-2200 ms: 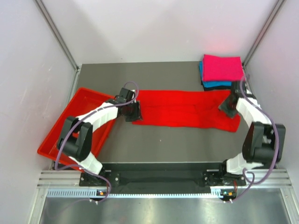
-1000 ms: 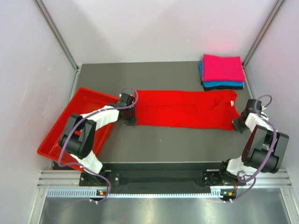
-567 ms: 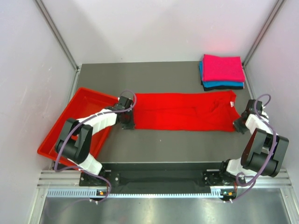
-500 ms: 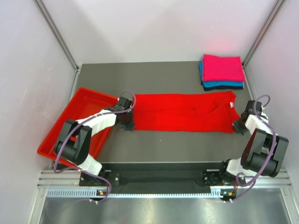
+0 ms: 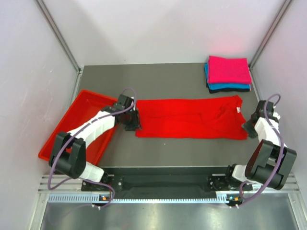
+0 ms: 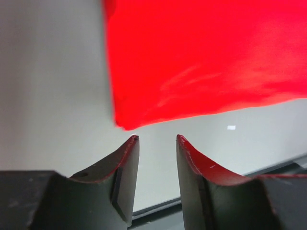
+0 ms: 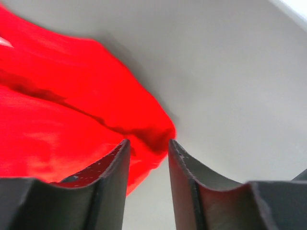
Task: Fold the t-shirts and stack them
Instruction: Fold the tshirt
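The bright red t-shirt [image 5: 189, 117] lies flat on the table as a long folded strip running left to right. My left gripper [image 5: 134, 121] sits at its left end, jaws open, and the cloth's corner [image 6: 125, 122] lies just beyond the tips [image 6: 156, 137]. At the collar end on the right, my right gripper [image 5: 248, 126] is open too, and the red t-shirt's rounded corner [image 7: 158, 134] rests on the table past its tips [image 7: 148, 141]. Neither holds cloth. A folded magenta-pink t-shirt [image 5: 229, 68] tops a teal-blue t-shirt [image 5: 225, 87] at the back right, a dark layer beneath.
A rigid red plastic tray [image 5: 64, 136] sits at the left edge, partly under the left arm. Grey walls and metal posts enclose the table. The folded stack stands just behind the right arm's wrist.
Both grippers, earlier shut on the red shirt's two ends, have opened and let go. The shirt has settled flat, slightly nearer the table's front.
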Available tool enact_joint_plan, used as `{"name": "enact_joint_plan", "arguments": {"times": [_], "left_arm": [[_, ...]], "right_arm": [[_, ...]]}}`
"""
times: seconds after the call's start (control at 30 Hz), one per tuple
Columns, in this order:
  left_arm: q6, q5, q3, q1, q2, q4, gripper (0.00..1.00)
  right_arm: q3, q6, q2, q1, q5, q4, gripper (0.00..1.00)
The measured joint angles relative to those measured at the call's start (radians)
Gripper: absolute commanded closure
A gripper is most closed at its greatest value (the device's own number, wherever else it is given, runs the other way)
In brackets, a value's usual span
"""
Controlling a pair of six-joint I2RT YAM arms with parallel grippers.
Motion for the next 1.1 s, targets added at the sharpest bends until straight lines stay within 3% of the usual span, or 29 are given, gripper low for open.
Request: {"name": "enact_joint_plan", "arguments": {"times": [0.2, 0.33, 0.63, 0.87, 1.1], "left_arm": [[0.043, 0.047, 0.161, 0.002, -0.003, -0.013, 0.58], [0.072, 0.072, 0.18, 0.006, -0.013, -0.013, 0.58], [0.114, 0.111, 0.157, 0.023, -0.031, -0.013, 0.58], [0.13, 0.121, 0.122, 0.027, -0.035, -0.013, 0.58], [0.138, 0.129, 0.122, 0.028, -0.041, -0.011, 0.58]], "right_arm": [[0.146, -0.039, -0.058, 0.058, -0.018, -0.04, 0.6], [0.24, -0.01, -0.043, 0.214, 0.001, -0.065, 0.61], [0.425, 0.111, 0.219, 0.526, 0.071, -0.073, 0.62], [0.546, 0.139, 0.466, 0.6, 0.196, -0.082, 0.64], [0.559, 0.166, 0.525, 0.609, 0.294, -0.121, 0.66]]}}
